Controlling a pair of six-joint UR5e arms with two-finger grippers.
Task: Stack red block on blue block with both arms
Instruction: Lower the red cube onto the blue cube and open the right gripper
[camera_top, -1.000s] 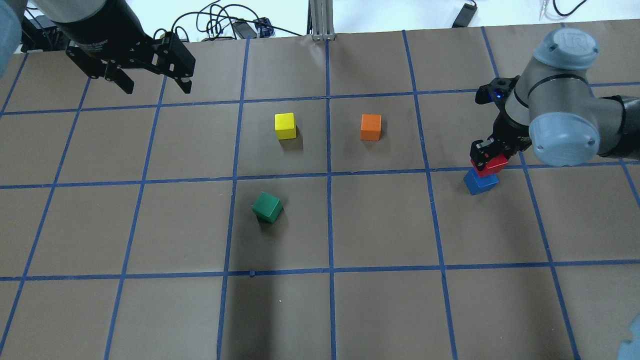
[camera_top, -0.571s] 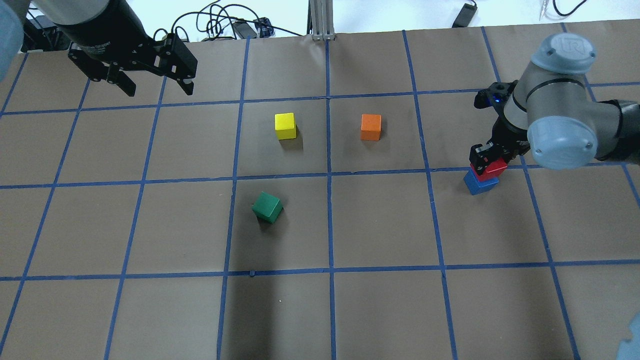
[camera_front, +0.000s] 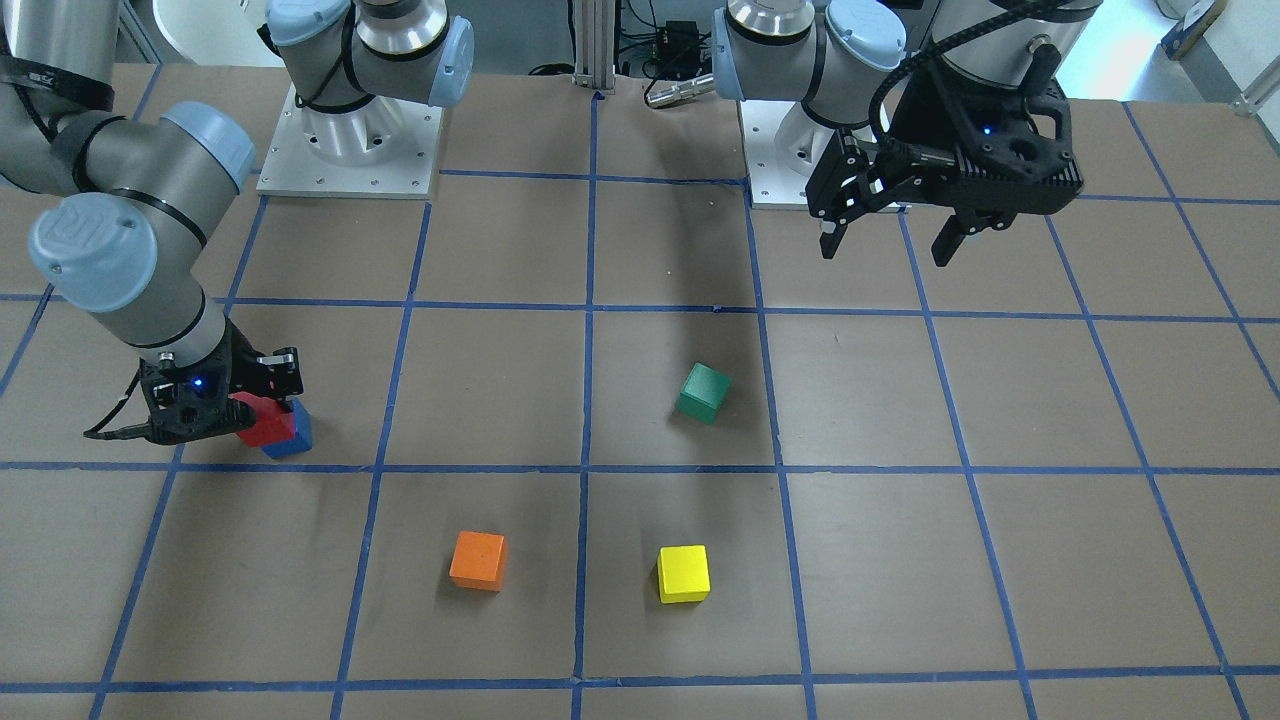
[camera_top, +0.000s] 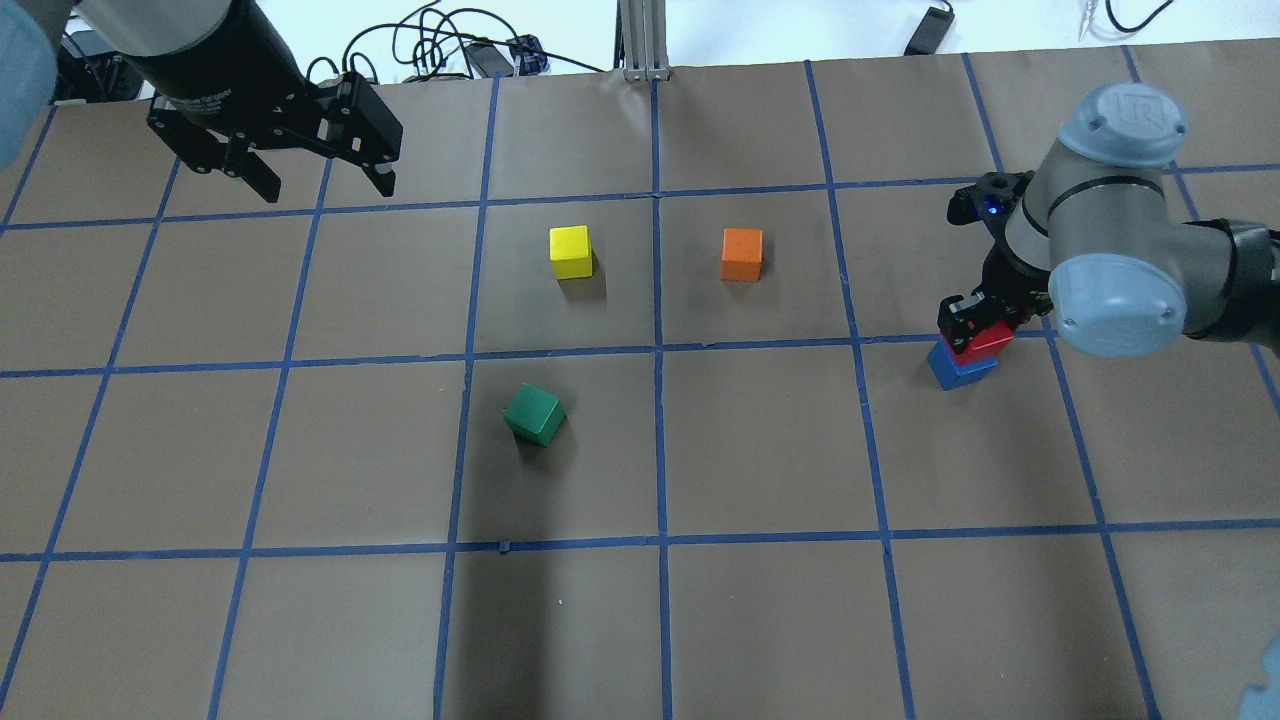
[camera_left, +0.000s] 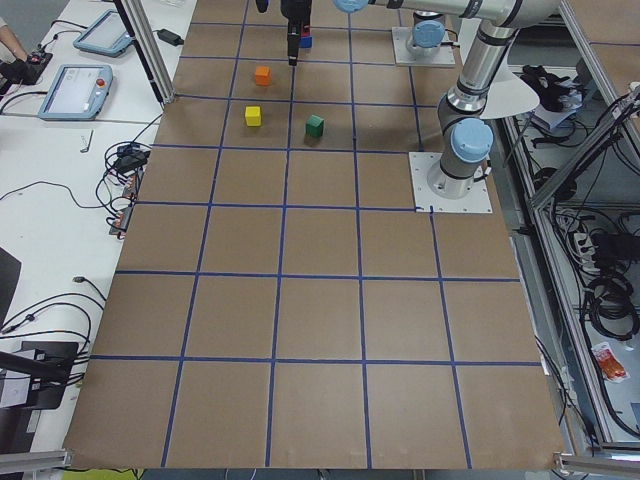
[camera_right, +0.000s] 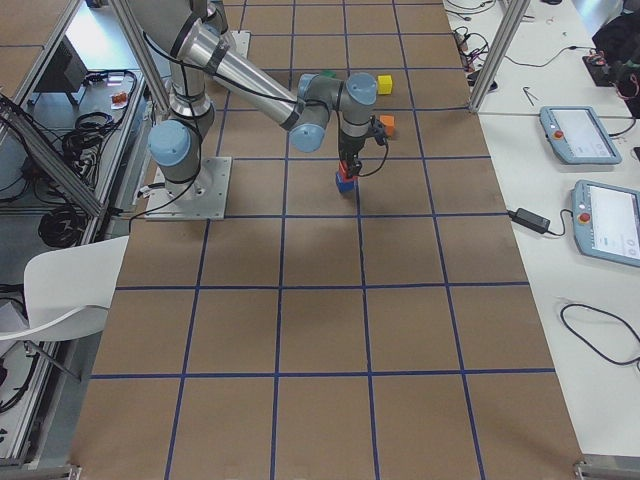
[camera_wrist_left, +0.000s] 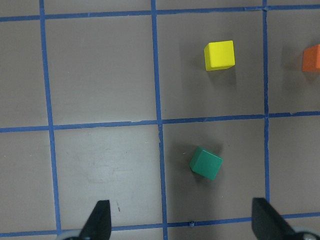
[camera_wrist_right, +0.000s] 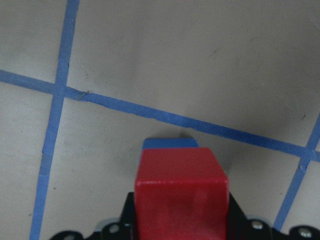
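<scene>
My right gripper (camera_top: 975, 328) is shut on the red block (camera_top: 992, 340) and holds it right over the blue block (camera_top: 960, 369), at the right of the table. I cannot tell whether the two blocks touch. In the right wrist view the red block (camera_wrist_right: 181, 187) fills the jaws and hides most of the blue block (camera_wrist_right: 167, 143) below it. In the front view the red block (camera_front: 262, 426) overlaps the blue block (camera_front: 297, 438) under my right gripper (camera_front: 255, 408). My left gripper (camera_top: 325, 187) is open and empty, high over the far left; it also shows in the front view (camera_front: 885, 252).
A green cube (camera_top: 534, 414) lies turned near the middle. A yellow cube (camera_top: 570, 251) and an orange cube (camera_top: 741, 254) stand behind it. A metal post (camera_top: 640, 40) and cables lie at the far edge. Blue tape marks a grid on the brown table.
My right gripper has come down with the red block, closer onto the blue block. My left gripper has drifted a little to the right.
</scene>
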